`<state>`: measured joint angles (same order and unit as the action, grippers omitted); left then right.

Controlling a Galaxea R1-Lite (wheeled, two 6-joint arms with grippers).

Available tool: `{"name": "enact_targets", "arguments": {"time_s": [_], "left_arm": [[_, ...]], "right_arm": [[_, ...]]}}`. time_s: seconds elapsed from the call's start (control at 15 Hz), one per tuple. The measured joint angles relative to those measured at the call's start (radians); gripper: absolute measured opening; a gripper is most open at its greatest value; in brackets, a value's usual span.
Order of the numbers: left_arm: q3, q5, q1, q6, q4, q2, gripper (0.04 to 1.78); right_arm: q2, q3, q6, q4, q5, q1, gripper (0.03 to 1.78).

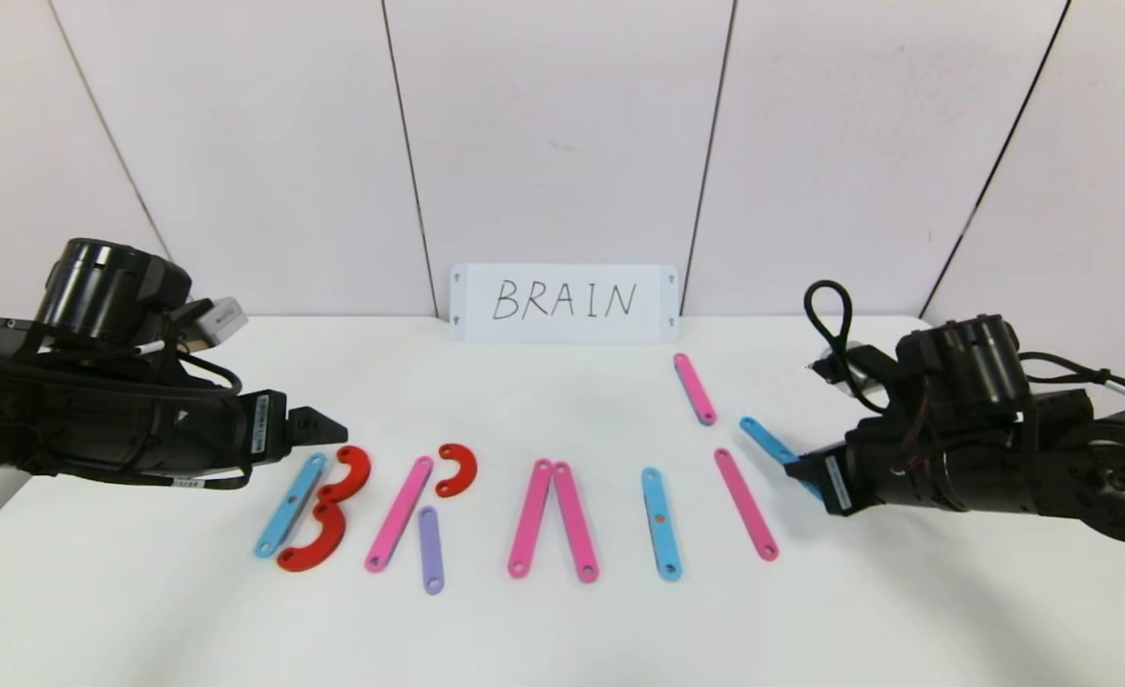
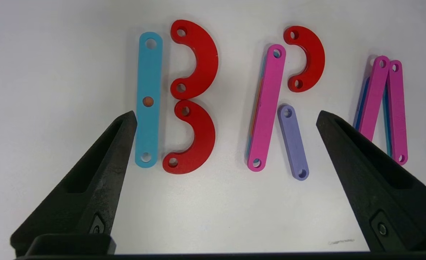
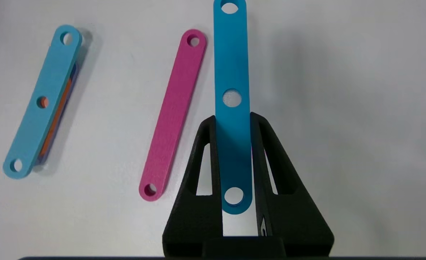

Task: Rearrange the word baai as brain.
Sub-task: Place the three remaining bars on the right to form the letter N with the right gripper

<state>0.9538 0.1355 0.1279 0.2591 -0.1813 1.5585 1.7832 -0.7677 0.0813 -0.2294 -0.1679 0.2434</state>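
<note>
Coloured holed pieces lie in a row on the white table: a B of a light-blue strip (image 1: 290, 505) and two red arcs (image 1: 326, 520), an R of a pink strip (image 1: 399, 513), a red arc (image 1: 457, 468) and a purple strip (image 1: 430, 549), an A of two pink strips (image 1: 552, 518), and a light-blue I (image 1: 661, 524). Right of it lies a pink strip (image 1: 745, 504); another pink strip (image 1: 694, 387) lies farther back. My right gripper (image 3: 233, 119) is shut on a light-blue strip (image 3: 232, 72), held above the table right of that pink strip (image 3: 173, 113). My left gripper (image 2: 226, 117) is open, hovering before the B and R.
A white card (image 1: 564, 302) handwritten "BRAIN" stands against the back wall. The table's front area before the letters is bare. The far pink strip lies between the card and my right arm.
</note>
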Motion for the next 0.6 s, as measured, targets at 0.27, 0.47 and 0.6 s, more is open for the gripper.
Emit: {"name": "enact_targets", "arguments": {"time_s": [0.27,0.47,0.6], "left_arm": [[-0.001,0.000,0.000,0.000,0.000,0.002,1.74],[-0.001,-0.001,0.000,0.001,0.000,0.003,1.74],[-0.001,-0.001,0.000,0.001,0.000,0.003,1.74]], "right_arm": [[0.003,0.033,0.105,0.000,-0.089,-0.041,0.27],[0.024,0.043,0.125,-0.019,-0.092,-0.053,0.27],[0.042,0.053,0.126,-0.047,-0.092,-0.059,0.27]]}}
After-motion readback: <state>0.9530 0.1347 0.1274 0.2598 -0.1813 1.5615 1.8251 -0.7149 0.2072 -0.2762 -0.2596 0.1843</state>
